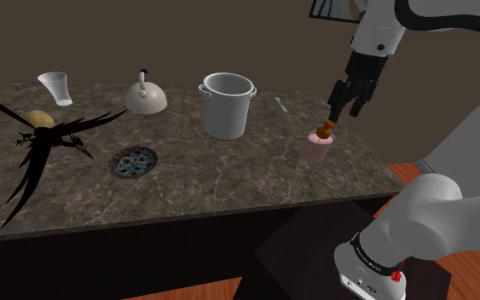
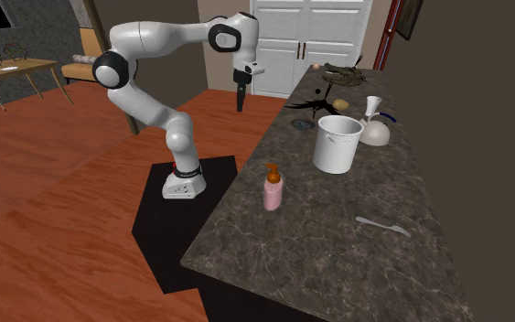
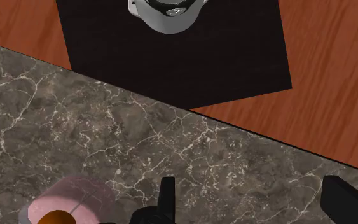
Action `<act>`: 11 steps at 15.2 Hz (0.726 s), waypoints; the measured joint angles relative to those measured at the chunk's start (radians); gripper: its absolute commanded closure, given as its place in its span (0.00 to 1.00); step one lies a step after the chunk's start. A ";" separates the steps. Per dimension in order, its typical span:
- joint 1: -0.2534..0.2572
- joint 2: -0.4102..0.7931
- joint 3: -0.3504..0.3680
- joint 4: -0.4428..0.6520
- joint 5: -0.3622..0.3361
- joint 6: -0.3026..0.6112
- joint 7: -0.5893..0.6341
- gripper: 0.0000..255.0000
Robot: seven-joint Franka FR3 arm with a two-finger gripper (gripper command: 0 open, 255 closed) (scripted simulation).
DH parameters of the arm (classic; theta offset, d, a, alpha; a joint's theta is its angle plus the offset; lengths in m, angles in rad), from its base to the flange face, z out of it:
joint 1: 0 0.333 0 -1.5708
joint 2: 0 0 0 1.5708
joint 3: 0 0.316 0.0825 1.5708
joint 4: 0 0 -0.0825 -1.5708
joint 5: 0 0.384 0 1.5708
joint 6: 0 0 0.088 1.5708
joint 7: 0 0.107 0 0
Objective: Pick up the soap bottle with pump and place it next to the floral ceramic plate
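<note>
1. One marbled counter: soap bottle seen upright near its edge, well apart from floral plate.
2. Gripper hangs above, slightly aside; jaws spread, nothing held.
3. Bottle judged light, slippery (pink body); grip advised below pump.

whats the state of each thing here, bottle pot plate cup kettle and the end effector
soap bottle: upright on the counter, not held
end effector: open, holding nothing, above the counter with the bottle off to one side of its fingers
pot: upright, no lid
floral plate: lying flat, nothing on it
cup: upright
kettle: upright
</note>
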 measured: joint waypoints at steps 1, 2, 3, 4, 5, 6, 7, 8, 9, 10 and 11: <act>0.000 0.000 0.000 0.000 0.000 0.000 0.000 0.00; -0.003 0.000 -0.008 -0.009 -0.008 0.011 -0.009 0.00; -0.008 0.005 -0.021 -0.018 -0.021 0.029 -0.025 0.00; -0.013 0.015 -0.036 -0.026 -0.035 0.051 -0.042 0.00; -0.018 0.024 -0.050 -0.036 -0.048 0.075 -0.058 0.00; -0.024 0.031 -0.066 -0.052 -0.063 0.104 -0.076 0.00; -0.031 0.035 -0.084 -0.063 -0.079 0.124 -0.096 0.00; -0.038 0.044 -0.103 -0.069 -0.095 0.147 -0.116 0.00; -0.045 0.064 -0.125 -0.070 -0.112 0.174 -0.140 0.00; -0.049 0.079 -0.140 -0.073 -0.123 0.199 -0.155 0.00; -0.052 0.102 -0.155 -0.068 -0.133 0.224 -0.171 0.00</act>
